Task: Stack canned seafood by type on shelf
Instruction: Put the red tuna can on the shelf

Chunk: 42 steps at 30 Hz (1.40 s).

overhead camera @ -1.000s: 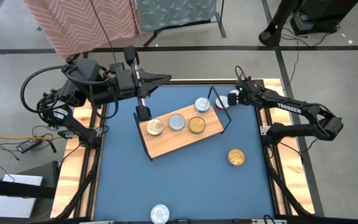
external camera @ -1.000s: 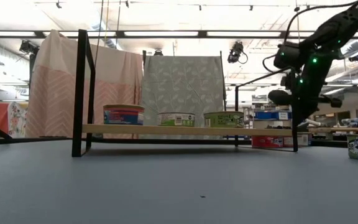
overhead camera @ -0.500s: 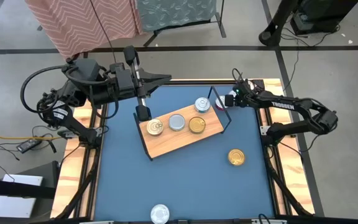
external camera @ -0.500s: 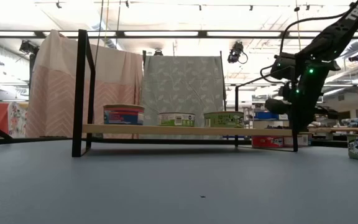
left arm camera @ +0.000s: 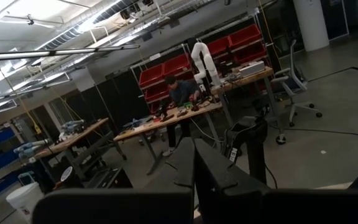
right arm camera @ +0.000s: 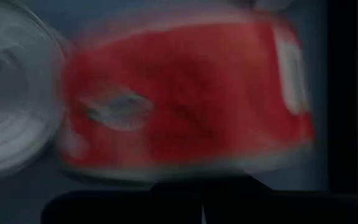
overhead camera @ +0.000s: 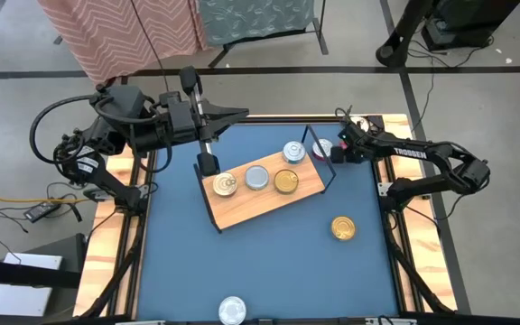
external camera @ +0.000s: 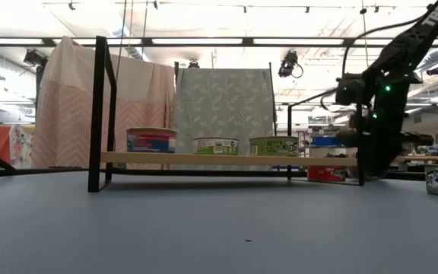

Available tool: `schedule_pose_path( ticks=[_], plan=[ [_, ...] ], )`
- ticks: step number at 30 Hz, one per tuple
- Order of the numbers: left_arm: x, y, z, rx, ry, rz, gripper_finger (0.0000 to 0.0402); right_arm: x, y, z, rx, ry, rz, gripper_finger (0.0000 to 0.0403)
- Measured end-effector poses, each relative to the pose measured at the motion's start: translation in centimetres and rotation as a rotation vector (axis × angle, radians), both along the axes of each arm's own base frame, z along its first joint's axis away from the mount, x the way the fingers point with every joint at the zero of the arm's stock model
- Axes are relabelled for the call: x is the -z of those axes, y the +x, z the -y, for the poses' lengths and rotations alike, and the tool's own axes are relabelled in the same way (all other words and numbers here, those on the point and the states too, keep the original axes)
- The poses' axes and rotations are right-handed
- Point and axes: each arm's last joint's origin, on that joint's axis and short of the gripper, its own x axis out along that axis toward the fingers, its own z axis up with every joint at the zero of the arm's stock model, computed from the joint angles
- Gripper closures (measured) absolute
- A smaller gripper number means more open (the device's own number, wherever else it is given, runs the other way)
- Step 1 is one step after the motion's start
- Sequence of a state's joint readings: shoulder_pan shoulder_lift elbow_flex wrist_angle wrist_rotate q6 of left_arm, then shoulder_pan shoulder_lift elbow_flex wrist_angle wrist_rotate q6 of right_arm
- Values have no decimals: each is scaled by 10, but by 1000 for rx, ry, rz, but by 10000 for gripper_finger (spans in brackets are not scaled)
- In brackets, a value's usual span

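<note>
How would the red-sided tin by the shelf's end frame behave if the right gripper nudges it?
The red-sided tin looks low, flat and rigid, so it would probably slide, not tip. The shut right gripper sits close; a push might knock it against the silver-lidded tin.

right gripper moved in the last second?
Yes. The right gripper has swung in toward the shelf's black end frame, lower beside it in the low view.

shelf board [overhead camera: 262,200]: light wood, matt, visible grain
shelf end frames [external camera: 101,114]: thin black wire, metal look
silver-lidded tins [overhead camera: 257,178]: shiny metal, ringed lids
gold-lidded tins [overhead camera: 343,228]: glossy gold metal
red-labelled tin [right arm camera: 185,106]: printed red wrap, slight sheen
table surface [overhead camera: 269,262]: blue, matt, smooth
table rim [overhead camera: 106,244]: pale bare wood
arms [overhead camera: 422,162]: dark, matt finish
hanging sheets [external camera: 223,103]: patterned cloth, soft folds
</note>
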<state>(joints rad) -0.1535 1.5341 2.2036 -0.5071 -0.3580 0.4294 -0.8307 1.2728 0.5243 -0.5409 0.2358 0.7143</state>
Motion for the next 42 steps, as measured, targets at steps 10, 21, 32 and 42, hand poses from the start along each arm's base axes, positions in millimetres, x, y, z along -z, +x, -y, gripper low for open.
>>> schedule_pose_path(
  ticks=[10,21,32,42],
  plan=[
    [0,0,0,0,0,0,396,3,3,-10,-56,49,-22,402],
    [0,0,0,-1,5,-1,396,-50,15,-43,-320,-20,21,399],
    [0,0,-1,-4,11,-2,396,-179,25,-58,-1101,-355,39,382],
    [0,-1,6,25,-12,2,396,-189,8,-42,-1289,-212,-248,295]
  ],
)
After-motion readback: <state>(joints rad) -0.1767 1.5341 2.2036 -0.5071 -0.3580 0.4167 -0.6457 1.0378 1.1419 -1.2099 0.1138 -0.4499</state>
